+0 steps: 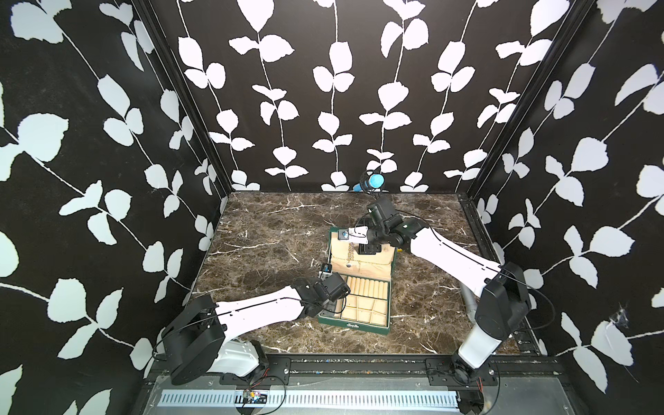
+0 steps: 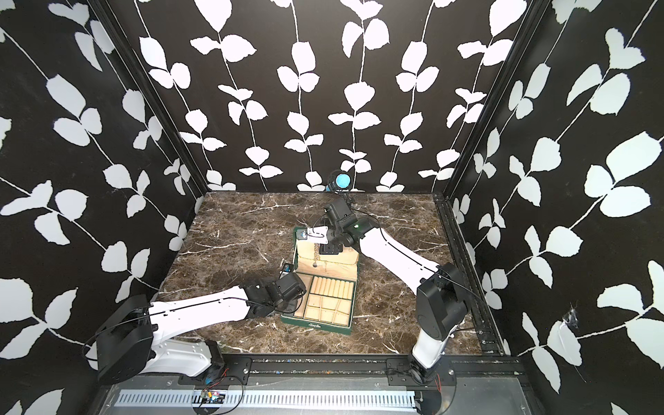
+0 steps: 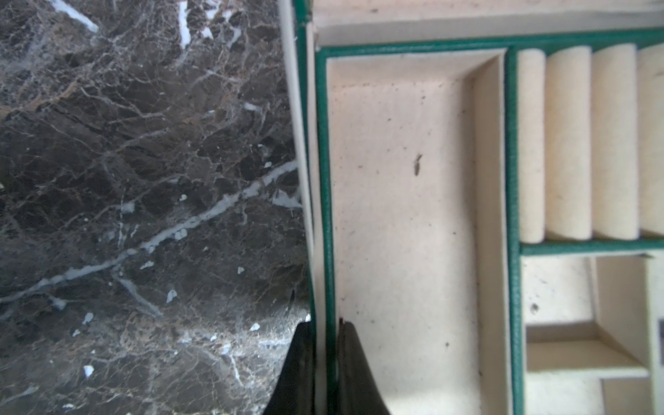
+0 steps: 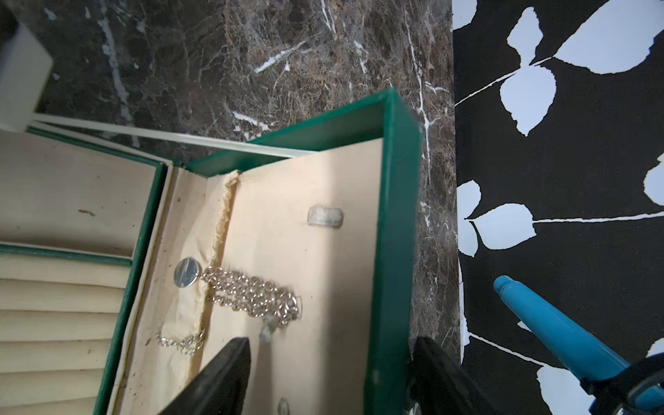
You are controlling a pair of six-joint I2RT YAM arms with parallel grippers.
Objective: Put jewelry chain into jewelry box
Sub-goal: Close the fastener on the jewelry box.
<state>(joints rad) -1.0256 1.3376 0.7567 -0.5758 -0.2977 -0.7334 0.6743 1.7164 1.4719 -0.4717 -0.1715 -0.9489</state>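
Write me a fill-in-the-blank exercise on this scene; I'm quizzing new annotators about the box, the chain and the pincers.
1. The jewelry box sits on the marble table with its lid ___.
2. The jewelry chain rests on the cream lining of the box's ___.
3. The left pincer is clamped on the box's side ___.
4. The right pincer straddles the lid's green rim with its jaws ___.
Missing words: open; lid; wall; open.

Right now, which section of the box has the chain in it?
The open lid of the jewelry box: the jewelry chain lies against its cream lining. The long side compartment, ring rolls and small compartments show nothing.
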